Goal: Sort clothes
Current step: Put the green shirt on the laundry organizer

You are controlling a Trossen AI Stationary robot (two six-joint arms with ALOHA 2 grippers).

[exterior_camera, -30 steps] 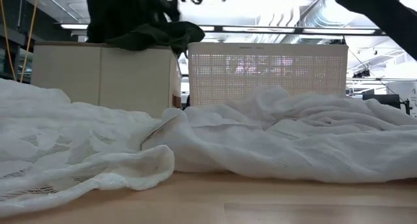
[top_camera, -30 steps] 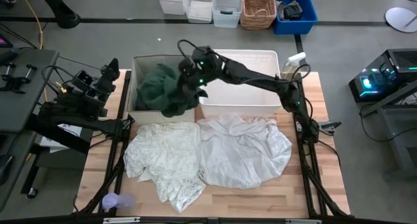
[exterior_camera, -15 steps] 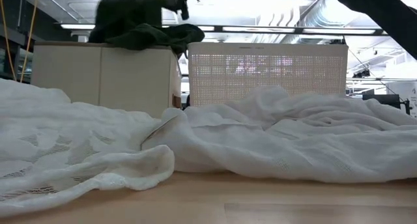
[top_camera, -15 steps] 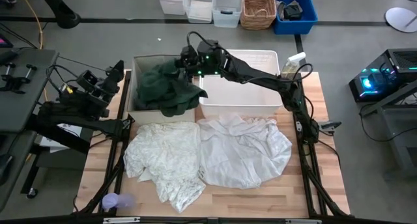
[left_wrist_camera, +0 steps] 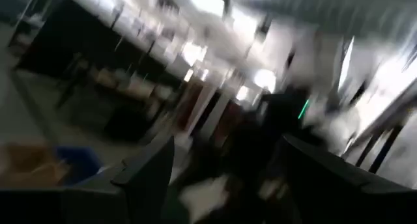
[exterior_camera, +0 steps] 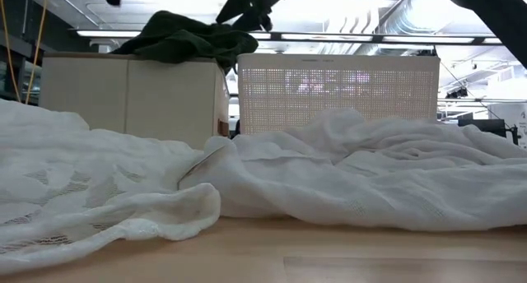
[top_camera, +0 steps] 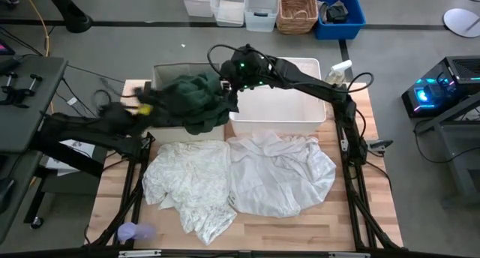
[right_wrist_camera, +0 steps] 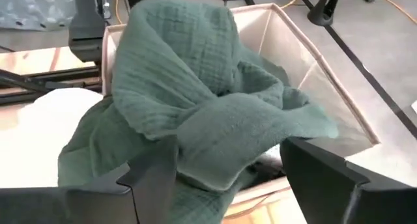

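Covering the front of the table (top_camera: 360, 108), two white pieces (top_camera: 240, 179) are spread side by side. Behind them, the dark green piece (top_camera: 191, 100) is heaped in the beige fabric box (top_camera: 161, 70), spilling over its rim beside the white plastic basket (top_camera: 285, 115). The right gripper (top_camera: 229, 84) is held just above it with fingers parted and empty; the left gripper (top_camera: 131, 112) is blurred beside the box, so its fingers cannot be told.

1. I see the dark green piece (right_wrist_camera: 195, 113) as matt, crinkled gauze-like cloth with a soft nap.
2. The beige fabric box (right_wrist_camera: 306, 61) shows smooth, matt cloth walls.
3. The white plastic basket (exterior_camera: 338, 90) has perforated, slightly glossy plastic sides.
4. The left white piece (top_camera: 187, 179) reads as lacy openwork cloth; the right white piece (top_camera: 281, 175) as finer, wrinkled knit.
5. The table (top_camera: 300, 232) is pale, smooth wood with visible grain.
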